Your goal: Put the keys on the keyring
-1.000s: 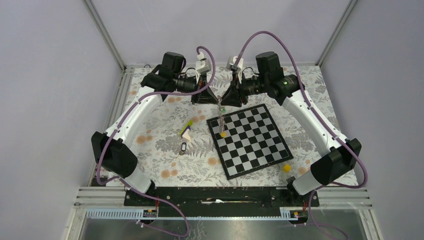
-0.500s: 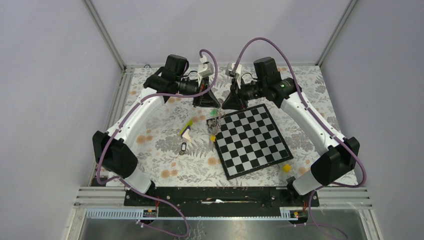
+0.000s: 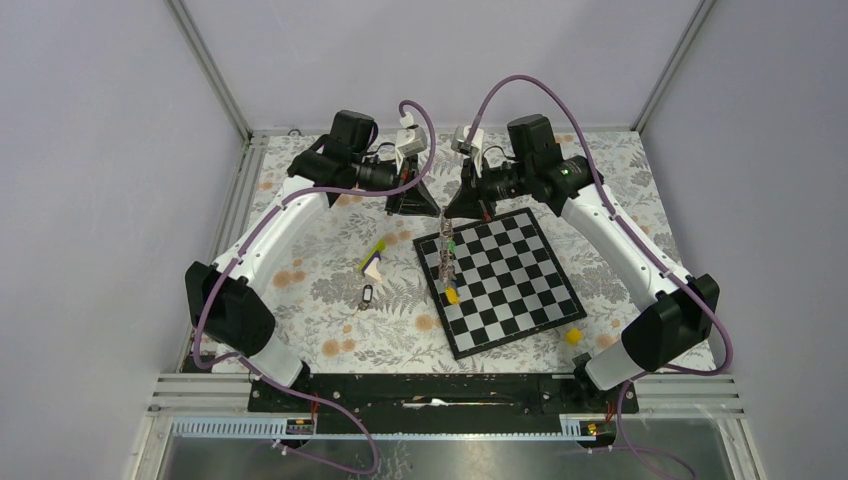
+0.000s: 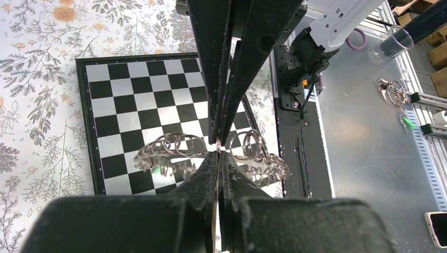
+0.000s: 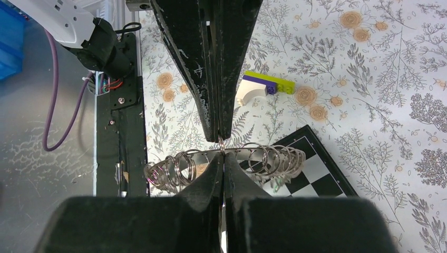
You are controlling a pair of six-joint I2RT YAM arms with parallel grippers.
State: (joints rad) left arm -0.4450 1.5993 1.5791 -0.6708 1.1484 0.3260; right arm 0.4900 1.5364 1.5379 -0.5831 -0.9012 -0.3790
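1. the left gripper (image 4: pixel 218 149) and right gripper (image 5: pixel 222 150) meet at upper centre of the top view, each pinched tight on the keyring (image 5: pixel 263 156), likely to steady its coil for threading.
2. a green key (image 3: pixel 450 243) and yellow key (image 3: pixel 451 296) seem to dangle from it over the chessboard (image 3: pixel 510 280); a black key (image 3: pixel 368 295) lies on the floral table (image 3: pixel 320 320), left of centre.
3. no container shows on the table.

The desk (image 3: pixel 300 250) has a white cloth printed with grey ferns and orange blooms. The square chessboard (image 3: pixel 510 285) is chequered black and white inside a black border. The coil-rimmed metal keyring (image 5: pixel 263 157) is silver-grey. The small keys have coloured plastic heads: green-headed key (image 3: pixel 449 245), yellow-headed key (image 3: pixel 451 296), black-headed key (image 3: pixel 368 296). The plastic wedge (image 5: pixel 262 87) is lime, purple and white; the small cube (image 3: pixel 573 336) is yellow. The left fingers (image 4: pixel 208 52) and right fingers (image 5: pixel 192 52) are black.
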